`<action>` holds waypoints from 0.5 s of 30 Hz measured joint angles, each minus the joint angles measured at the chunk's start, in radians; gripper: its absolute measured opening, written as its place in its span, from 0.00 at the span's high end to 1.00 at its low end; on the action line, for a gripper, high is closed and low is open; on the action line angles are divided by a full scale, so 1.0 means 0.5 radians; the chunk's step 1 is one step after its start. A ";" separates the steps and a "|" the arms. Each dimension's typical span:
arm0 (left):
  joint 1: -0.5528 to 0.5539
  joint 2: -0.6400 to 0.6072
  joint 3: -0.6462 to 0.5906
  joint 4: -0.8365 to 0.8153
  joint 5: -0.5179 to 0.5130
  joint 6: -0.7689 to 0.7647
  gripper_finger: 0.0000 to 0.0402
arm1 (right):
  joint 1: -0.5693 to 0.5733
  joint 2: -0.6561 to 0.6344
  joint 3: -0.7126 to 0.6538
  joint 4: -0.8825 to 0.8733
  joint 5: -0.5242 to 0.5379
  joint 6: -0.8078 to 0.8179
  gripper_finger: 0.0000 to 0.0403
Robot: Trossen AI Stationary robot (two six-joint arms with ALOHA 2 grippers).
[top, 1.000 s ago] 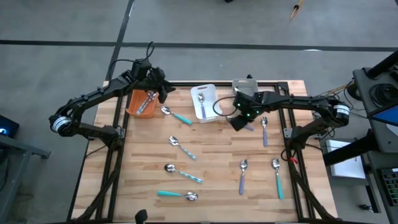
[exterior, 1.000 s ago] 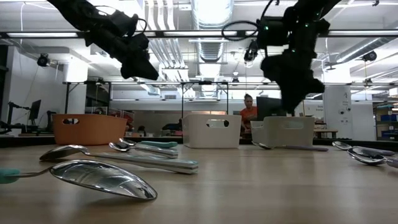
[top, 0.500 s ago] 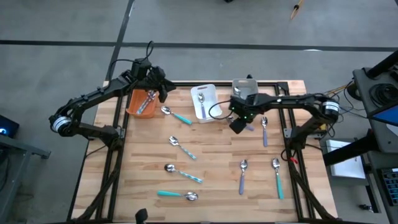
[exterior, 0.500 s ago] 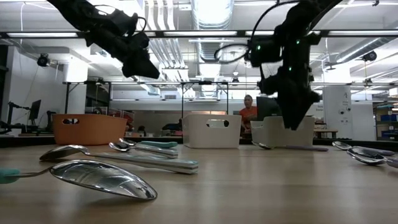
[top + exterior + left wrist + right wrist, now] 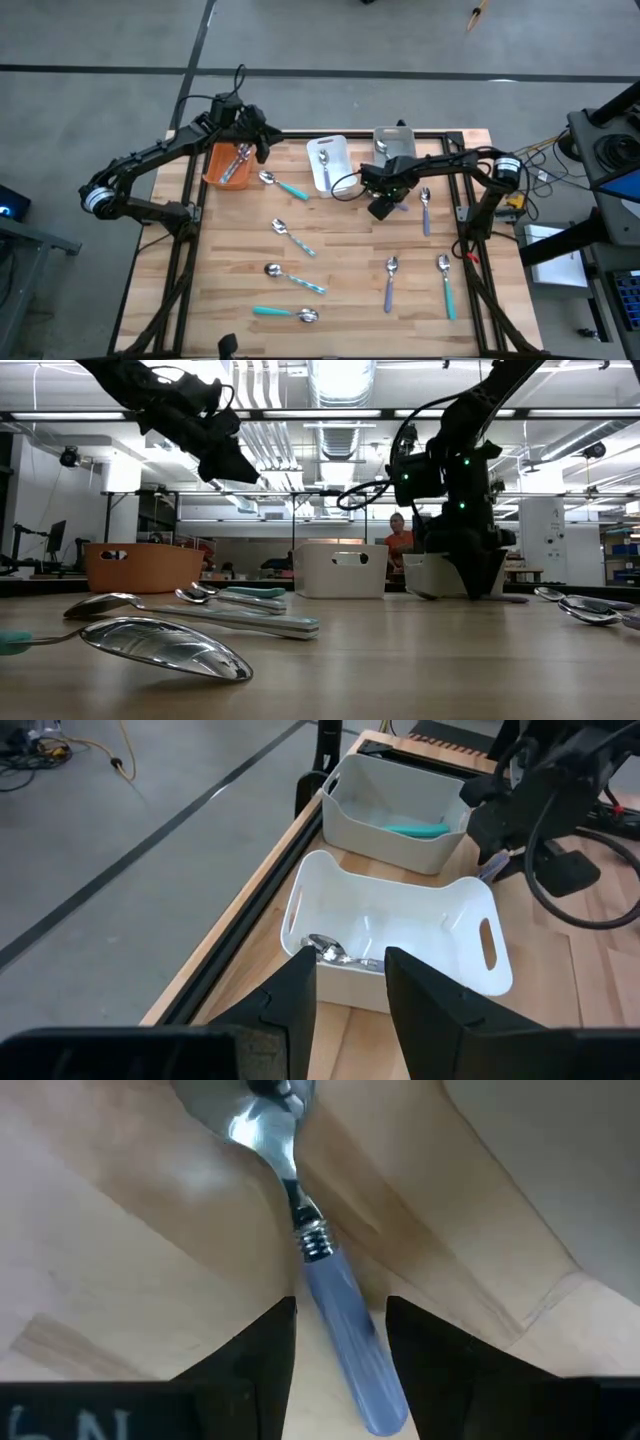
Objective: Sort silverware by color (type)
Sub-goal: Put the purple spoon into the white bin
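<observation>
Right gripper [image 5: 340, 1330] is down on the table, fingers spread either side of a lavender spoon [image 5: 335, 1295]; overhead hides that. Left gripper [image 5: 350, 990] hovers part-open, empty, near the orange bin [image 5: 222, 165].

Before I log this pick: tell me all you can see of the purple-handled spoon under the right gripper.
The purple-handled spoon has a shiny metal bowl and neck, a ribbed metal collar and a smooth lavender handle that looks like plastic. It lies flat on the wooden table beside the grey bin. The right gripper is low over it, jaws open, one finger on each side of the handle. Contact with the fingers cannot be told.
</observation>
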 joint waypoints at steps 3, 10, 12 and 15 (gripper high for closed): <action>0.000 0.001 0.000 0.022 -0.001 0.001 0.75 | 0.008 0.011 0.000 0.039 0.005 0.000 0.66; 0.000 0.001 0.000 0.046 -0.001 0.014 0.75 | 0.054 0.037 0.002 0.093 0.012 -0.012 0.76; 0.001 0.001 0.000 0.046 -0.001 0.031 0.75 | 0.073 0.040 0.002 0.100 0.017 -0.019 0.80; 0.001 0.001 0.000 0.049 -0.001 0.036 0.75 | 0.096 0.041 0.002 0.107 0.022 -0.023 0.86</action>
